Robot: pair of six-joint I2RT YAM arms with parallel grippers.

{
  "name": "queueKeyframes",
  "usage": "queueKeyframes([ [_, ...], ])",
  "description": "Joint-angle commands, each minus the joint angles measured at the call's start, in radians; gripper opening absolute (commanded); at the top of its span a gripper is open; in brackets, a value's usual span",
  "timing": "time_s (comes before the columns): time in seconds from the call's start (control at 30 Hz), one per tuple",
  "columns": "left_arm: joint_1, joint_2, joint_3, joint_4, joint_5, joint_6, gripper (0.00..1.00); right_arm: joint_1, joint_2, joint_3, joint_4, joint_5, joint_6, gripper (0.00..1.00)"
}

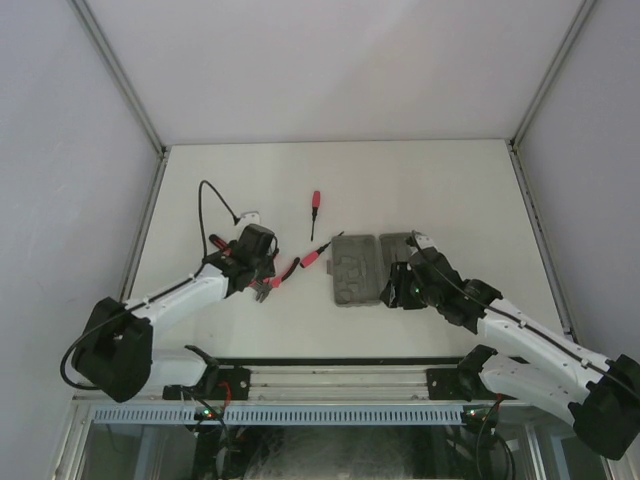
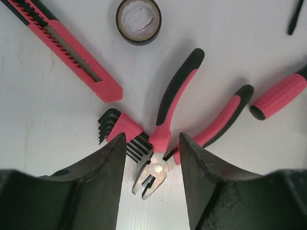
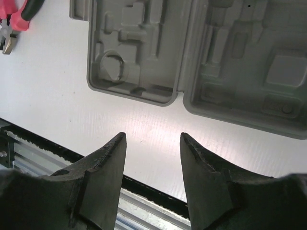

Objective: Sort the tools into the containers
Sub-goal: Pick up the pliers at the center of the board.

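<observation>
Left gripper (image 2: 152, 143) hangs part-open, empty, its black fingers (image 2: 96, 187) still above the red-and-black-handled steel pliers (image 2: 160, 136); nose points toward the wrist, handles run away, axis square to my closing line; two grey moulded plastic trays (image 1: 355, 268) lie rightward, by the part-open, empty right gripper (image 3: 152, 143).

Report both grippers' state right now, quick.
Left gripper: open, jaws still above the pliers, not closed on them.
Right gripper: open, holding nothing.
</observation>
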Motion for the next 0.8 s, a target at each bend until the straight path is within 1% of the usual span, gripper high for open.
queueKeyframes([
  [0.0,0.022,0.081,0.062,0.079,0.02,0.041,0.52,0.032,-0.01,0.004,0.01,0.028,0.04,0.48],
  [0.17,0.046,0.164,0.084,0.091,0.019,0.052,0.49,0.052,0.001,0.003,0.023,0.029,0.064,0.48],
  [0.37,0.059,0.245,0.106,0.113,0.051,0.057,0.45,0.082,0.021,0.004,0.038,0.039,0.088,0.48],
  [0.53,0.059,0.295,0.122,0.116,0.054,0.061,0.38,0.099,0.039,0.004,0.046,0.048,0.1,0.48],
  [0.77,0.059,0.297,0.118,0.122,0.047,0.06,0.26,0.107,0.048,0.004,0.06,0.051,0.115,0.48],
])
